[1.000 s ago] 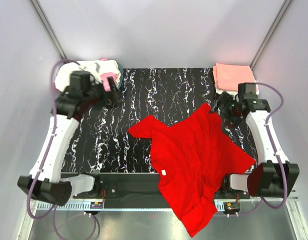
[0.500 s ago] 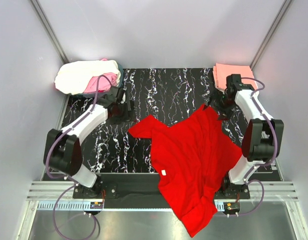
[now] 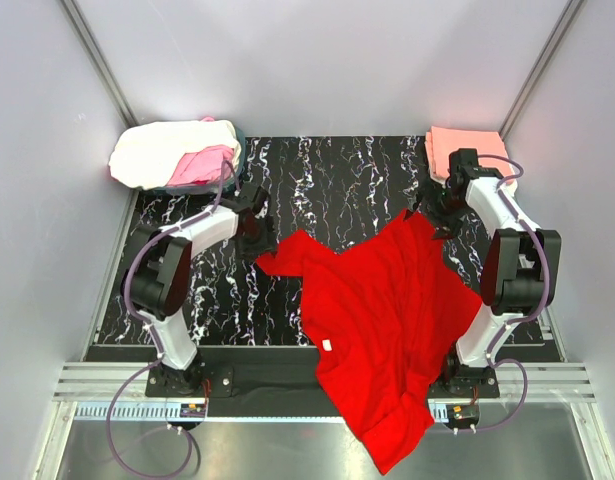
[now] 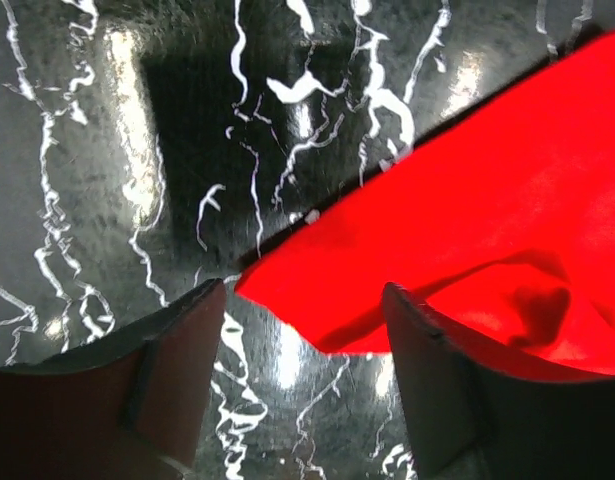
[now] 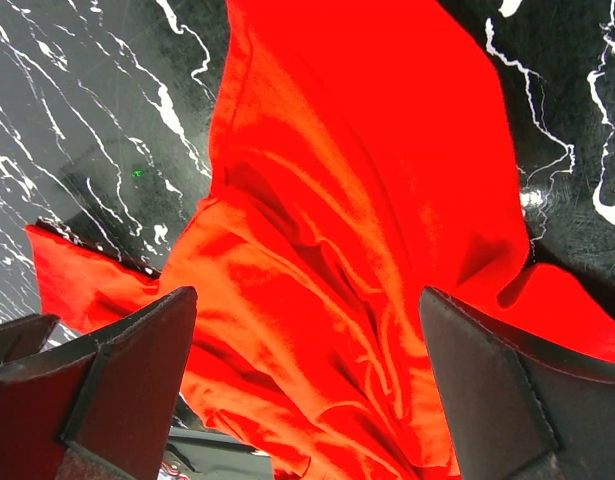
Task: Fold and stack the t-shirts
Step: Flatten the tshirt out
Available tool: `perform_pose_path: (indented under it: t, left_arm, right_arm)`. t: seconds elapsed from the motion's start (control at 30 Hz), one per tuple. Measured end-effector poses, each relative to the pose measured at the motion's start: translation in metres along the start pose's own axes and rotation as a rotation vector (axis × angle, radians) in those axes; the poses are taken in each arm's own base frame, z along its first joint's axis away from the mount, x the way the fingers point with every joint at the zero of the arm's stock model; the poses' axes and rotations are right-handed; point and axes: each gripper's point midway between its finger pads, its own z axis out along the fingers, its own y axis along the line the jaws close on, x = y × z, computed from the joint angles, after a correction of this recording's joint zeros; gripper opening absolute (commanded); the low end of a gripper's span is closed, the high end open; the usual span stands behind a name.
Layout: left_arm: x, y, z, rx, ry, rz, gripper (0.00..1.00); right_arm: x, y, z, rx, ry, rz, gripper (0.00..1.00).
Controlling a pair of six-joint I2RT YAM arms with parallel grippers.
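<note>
A bright red t-shirt lies crumpled on the black marbled table, its lower part hanging over the near edge. My left gripper is open just left of the shirt's left sleeve tip, which shows between its fingers. My right gripper is open above the shirt's far right corner; red cloth fills the gap between its fingers. A folded salmon-pink shirt lies at the back right. A heap of cream-white and pink shirts lies at the back left.
White walls enclose the table on three sides. A metal rail with the arm bases runs along the near edge. The marbled surface between the two piles and left of the red shirt is bare.
The left arm has swung down from the heap to the red shirt's left sleeve. The right arm has reached in over the shirt's far right corner. The shirt has not moved.
</note>
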Motion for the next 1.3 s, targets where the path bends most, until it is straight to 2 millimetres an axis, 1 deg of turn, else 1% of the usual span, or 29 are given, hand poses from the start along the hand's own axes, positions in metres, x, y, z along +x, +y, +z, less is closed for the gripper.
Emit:
perform_pose_path:
  t: [0.1,0.2,0.3,0.33,0.37,0.5,0.57,0.6,0.63,0.67,0.73,0.77,0.83,0.87,0.97,1.03,1.07,1.1,1.17,1.2,1.23,1.27,1.3]
  left_arm:
    - [0.003,0.002,0.009,-0.009,0.01,-0.005,0.58]
    - [0.002,0.001,0.01,-0.008,0.003,-0.008,0.53]
    - [0.002,0.001,0.012,-0.005,-0.008,-0.017,0.21]
    - [0.002,0.001,0.013,0.001,-0.012,-0.019,0.03]
    - [0.002,0.0,0.013,0.009,-0.016,-0.022,0.0]
    - [-0.001,-0.005,0.013,0.029,-0.028,-0.011,0.0]
    - [-0.007,-0.002,0.009,-0.002,-0.024,0.012,0.0]
    - [-0.016,-0.003,0.006,-0.02,-0.026,0.026,0.0]
    - [-0.027,-0.005,0.003,-0.03,-0.034,0.037,0.0]
    - [-0.047,-0.009,-0.002,-0.039,-0.055,0.05,0.0]
    - [-0.098,-0.018,-0.012,-0.043,-0.125,0.059,0.0]
    - [-0.129,-0.022,-0.019,-0.042,-0.177,0.058,0.0]
    - [-0.184,-0.026,-0.031,-0.034,-0.271,0.046,0.0]
    - [-0.206,-0.024,-0.035,-0.036,-0.31,0.035,0.0]
    - [-0.257,-0.013,-0.043,-0.063,-0.39,0.012,0.0]
    - [-0.288,-0.008,-0.04,-0.062,-0.452,0.0,0.0]
    - [-0.298,-0.005,-0.037,-0.059,-0.474,-0.003,0.0]
    - [-0.301,-0.002,-0.031,-0.055,-0.475,-0.007,0.02]
    - [-0.302,0.0,-0.02,-0.041,-0.469,-0.002,0.21]
    - [-0.303,-0.002,-0.015,-0.023,-0.466,0.003,0.38]
    - [-0.305,-0.006,-0.012,-0.004,-0.469,0.009,0.64]
    - [-0.305,-0.011,-0.008,0.016,-0.47,0.023,0.85]
    - [-0.308,-0.019,-0.008,0.045,-0.479,0.039,0.91]
  right_arm:
    - [0.002,-0.002,0.002,0.003,0.006,-0.003,1.0]
    - [0.004,-0.003,0.003,0.006,0.011,-0.005,1.0]
    - [0.005,-0.004,0.005,0.007,0.012,-0.008,1.0]
    - [0.005,-0.005,0.006,0.008,0.013,-0.007,1.0]
    - [0.005,-0.005,0.007,0.007,0.013,-0.008,1.0]
    - [0.004,-0.006,0.012,0.011,0.02,-0.006,1.0]
    - [0.005,-0.007,0.015,0.015,0.027,-0.004,1.0]
    - [0.005,-0.008,0.018,0.017,0.033,-0.002,1.0]
    - [0.005,-0.008,0.02,0.02,0.04,0.0,1.0]
    - [0.004,-0.008,0.023,0.021,0.045,0.002,1.0]
    - [-0.001,-0.006,0.032,0.022,0.058,0.011,1.0]
    - [-0.005,-0.004,0.035,0.021,0.058,0.013,1.0]
    - [-0.017,0.0,0.046,0.019,0.061,0.02,1.0]
    - [-0.024,0.003,0.051,0.017,0.057,0.021,1.0]
    - [-0.045,0.012,0.062,0.007,0.044,0.022,1.0]
    - [-0.06,0.02,0.067,-0.003,0.03,0.022,1.0]
    - [-0.067,0.023,0.07,-0.008,0.021,0.023,1.0]
    - [-0.072,0.025,0.072,-0.011,0.017,0.022,1.0]
    - [-0.083,0.03,0.077,-0.016,0.004,0.023,1.0]
    - [-0.086,0.031,0.08,-0.016,0.002,0.024,1.0]
    - [-0.089,0.032,0.082,-0.015,0.002,0.026,1.0]
    - [-0.091,0.032,0.085,-0.012,0.0,0.027,1.0]
    - [-0.093,0.032,0.088,-0.01,0.001,0.03,1.0]
